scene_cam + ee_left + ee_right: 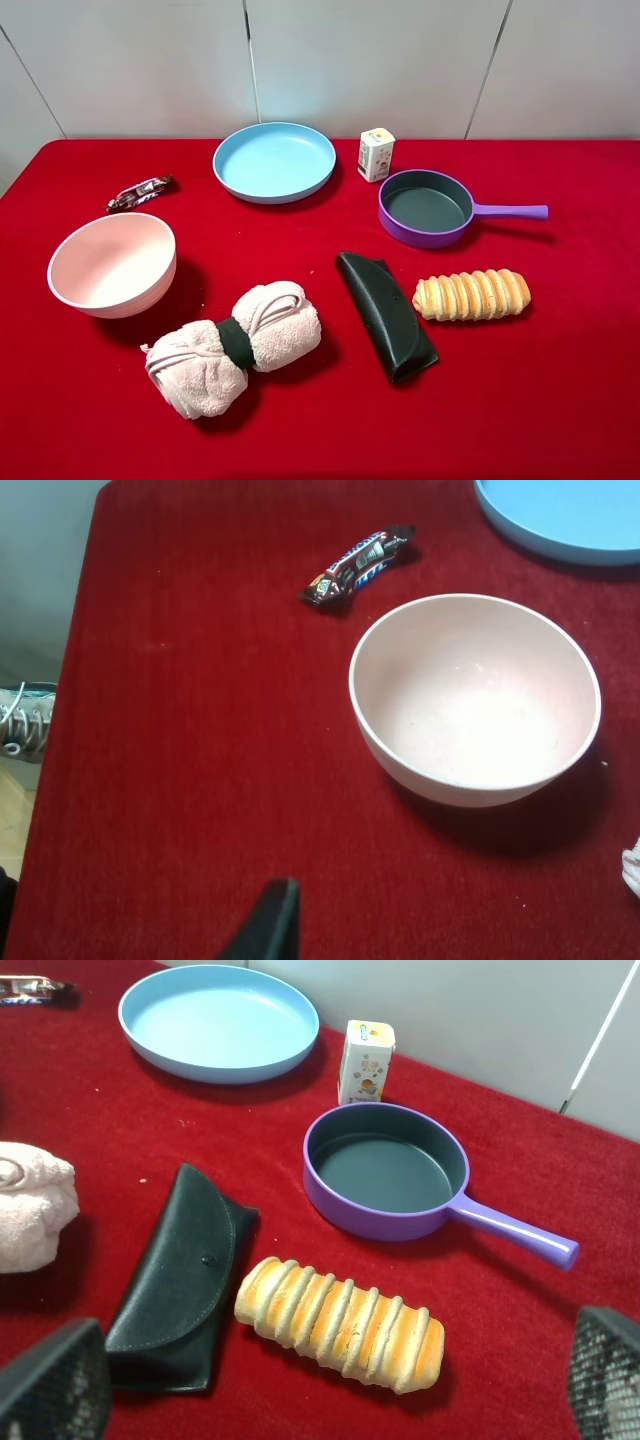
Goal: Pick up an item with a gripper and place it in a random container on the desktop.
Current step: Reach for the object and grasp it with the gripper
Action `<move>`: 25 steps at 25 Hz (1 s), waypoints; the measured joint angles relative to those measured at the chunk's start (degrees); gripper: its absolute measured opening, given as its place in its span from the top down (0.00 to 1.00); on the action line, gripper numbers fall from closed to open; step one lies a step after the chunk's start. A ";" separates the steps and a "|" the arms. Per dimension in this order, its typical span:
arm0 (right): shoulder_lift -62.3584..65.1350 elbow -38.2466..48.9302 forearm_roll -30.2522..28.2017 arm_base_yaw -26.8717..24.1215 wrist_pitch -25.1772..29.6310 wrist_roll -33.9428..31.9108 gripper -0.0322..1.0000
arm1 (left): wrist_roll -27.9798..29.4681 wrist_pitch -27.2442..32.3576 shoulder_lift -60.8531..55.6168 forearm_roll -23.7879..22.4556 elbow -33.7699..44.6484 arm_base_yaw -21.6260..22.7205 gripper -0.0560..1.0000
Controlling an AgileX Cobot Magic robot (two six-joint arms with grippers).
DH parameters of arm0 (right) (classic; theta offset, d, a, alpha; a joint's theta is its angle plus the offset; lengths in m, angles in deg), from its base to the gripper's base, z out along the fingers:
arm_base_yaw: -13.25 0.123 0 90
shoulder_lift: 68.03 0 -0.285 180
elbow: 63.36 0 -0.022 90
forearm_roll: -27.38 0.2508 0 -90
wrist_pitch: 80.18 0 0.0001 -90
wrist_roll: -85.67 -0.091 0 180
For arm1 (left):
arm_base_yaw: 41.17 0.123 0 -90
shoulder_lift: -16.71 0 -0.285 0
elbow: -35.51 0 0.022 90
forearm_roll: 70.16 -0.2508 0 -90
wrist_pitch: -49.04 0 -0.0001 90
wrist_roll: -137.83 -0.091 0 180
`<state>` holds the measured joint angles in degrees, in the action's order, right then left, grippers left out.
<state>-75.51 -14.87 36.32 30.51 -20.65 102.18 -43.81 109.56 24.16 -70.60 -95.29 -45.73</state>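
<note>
The rolled pale pink towel [235,345] with a dark band lies on the red desktop [560,400] at the front left; its edge shows in the right wrist view [30,1210]. The light blue plate [274,161] sits empty at the back centre and also shows in the right wrist view [215,1020]. Neither arm shows in the exterior view. My right gripper [335,1365] is open and empty, its fingers [55,1385] wide apart above the front of the table. Of my left gripper only one black finger [270,925] shows, above bare cloth near the left edge.
An empty pink bowl [112,262] stands left, behind the towel. A candy bar [140,192] lies behind it. A black pouch [385,313] and a bread roll [472,294] lie right of centre. A purple pan [425,207] and a small carton [376,154] stand behind them.
</note>
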 joint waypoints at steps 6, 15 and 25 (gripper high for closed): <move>0.00 0.00 0.00 0.00 0.00 0.00 0.30 | 0.00 0.00 0.00 0.00 0.00 0.00 0.01; 0.00 0.00 0.00 0.00 0.00 0.00 0.30 | 0.00 0.00 0.00 0.00 0.00 0.00 0.01; 0.00 0.00 0.00 0.00 0.00 0.00 0.30 | 0.00 0.00 0.00 0.00 0.00 0.00 0.01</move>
<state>-75.51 -14.87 36.32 30.51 -20.65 102.18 -43.81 109.56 24.16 -70.60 -95.29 -45.73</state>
